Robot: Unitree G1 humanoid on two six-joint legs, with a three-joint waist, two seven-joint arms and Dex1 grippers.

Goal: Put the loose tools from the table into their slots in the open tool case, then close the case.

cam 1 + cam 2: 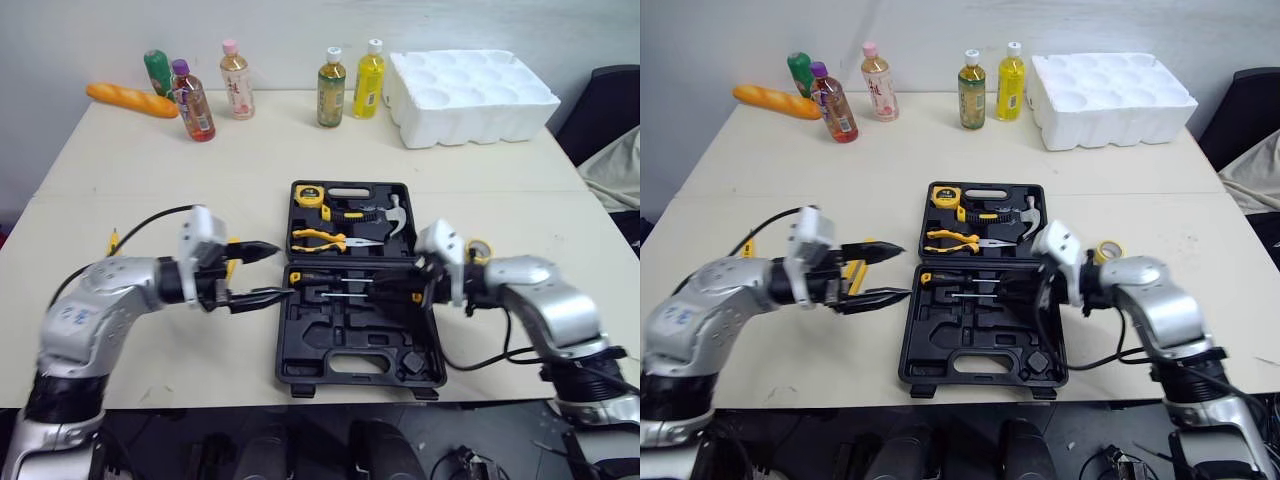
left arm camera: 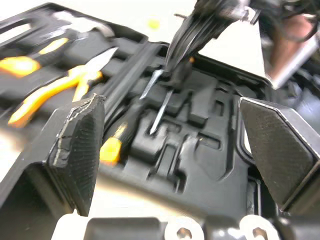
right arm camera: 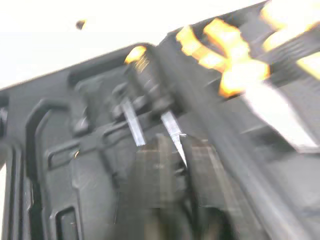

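Black tool case [image 1: 300, 345] holds two screwdrivers [image 1: 320, 279], one hammer [image 1: 396, 214].

Along the upper edge of the frame, the pale worktop [image 1: 300, 150] carries a row of things in front of a plain light wall. At the upper left lies an orange-brown loaf of bread [image 1: 131, 100], its right end near a green bottle [image 1: 158, 72]. Just in front stands a purple-capped bottle [image 1: 192, 102] of reddish drink, and to its right a pink-capped bottle [image 1: 236, 82]. Near the top centre two white-capped bottles stand side by side: an amber bottle [image 1: 331, 88] and a yellow bottle [image 1: 369, 80]. At the upper right rests a white foam tray [image 1: 470, 95] with round hollows. Past the worktop's right edge show a black chair [image 1: 605, 110] and a light cloth [image 1: 615, 170].
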